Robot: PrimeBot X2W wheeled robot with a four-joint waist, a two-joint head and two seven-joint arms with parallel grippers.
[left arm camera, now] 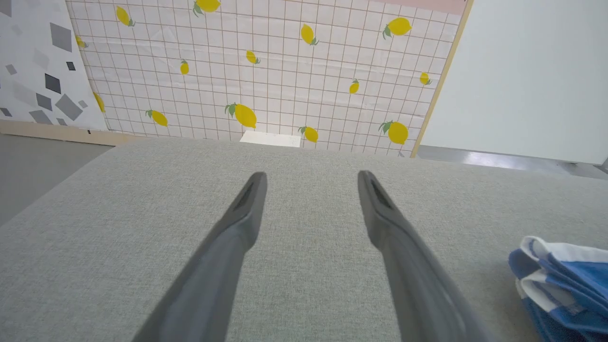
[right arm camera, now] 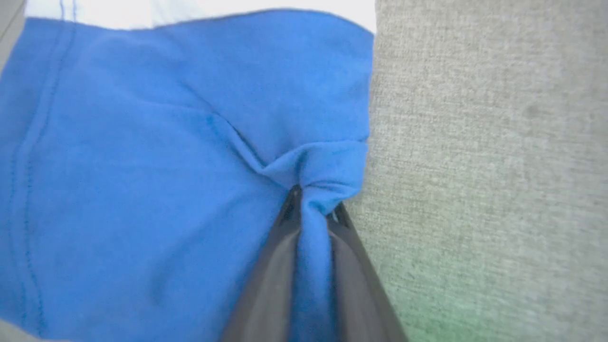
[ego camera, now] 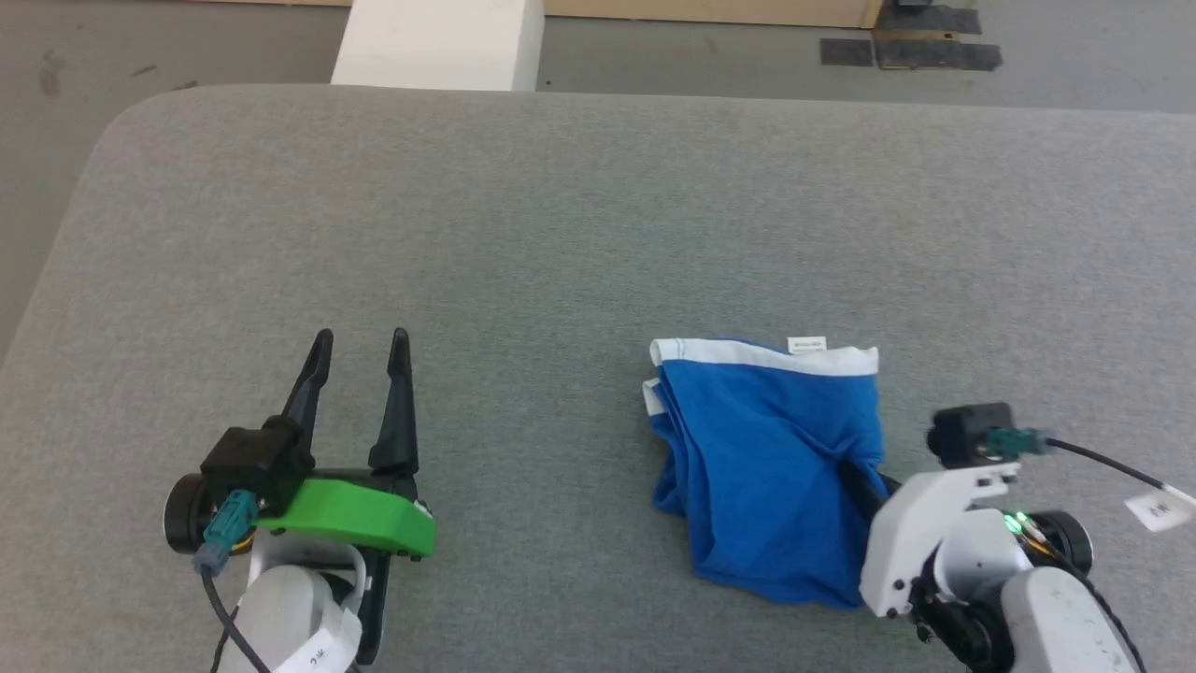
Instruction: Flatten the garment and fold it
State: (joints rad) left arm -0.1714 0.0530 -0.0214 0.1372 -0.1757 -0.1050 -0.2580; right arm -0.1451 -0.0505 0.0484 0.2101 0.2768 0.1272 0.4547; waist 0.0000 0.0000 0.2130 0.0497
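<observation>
Grey table point(ego camera: 561, 234) with garment point(ego camera: 757, 449) in right tool point(right arm camera: 314, 205), white block point(ego camera: 439, 42) beyond.

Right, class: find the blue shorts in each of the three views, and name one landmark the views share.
Head view: shorts lie right of centre, in the lower half.
Left wrist view: shorts peek in at the bottom right corner.
Right wrist view: shorts cover the left and centre, pinched by the right gripper.
Shared landmark: the grey fabric surface under them.
</observation>
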